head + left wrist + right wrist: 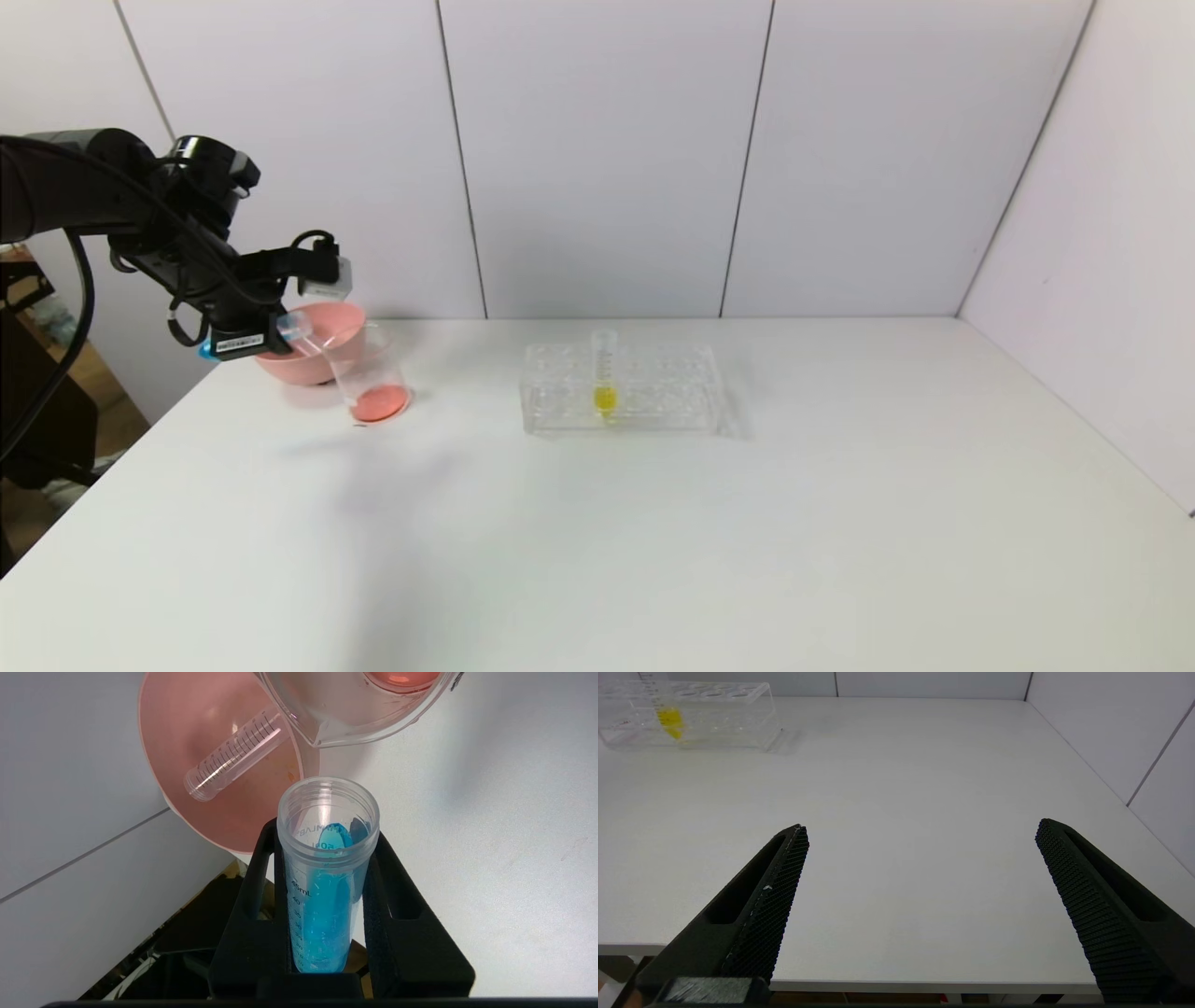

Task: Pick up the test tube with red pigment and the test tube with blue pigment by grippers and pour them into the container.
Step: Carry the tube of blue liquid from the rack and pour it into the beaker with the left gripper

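Observation:
My left gripper (327, 833) is shut on the test tube with blue pigment (322, 905). The tube is tilted, and its open mouth (297, 329) points toward the container (373, 373). Blue liquid lies along the inside of the tube, up near the mouth. The container (355, 709) is a clear beaker with red liquid in its bottom; its spout is a short way off from the tube's mouth. No test tube with red pigment is in view. My right gripper (920, 830) hangs open over the table's near edge, with nothing between its fingers.
A pink bowl (317, 341) stands just behind the beaker, with an empty clear tube (236, 756) lying in it. At mid-table a clear rack (653, 392) holds a yellow-liquid tube (605, 373). The table's left edge runs close under my left arm.

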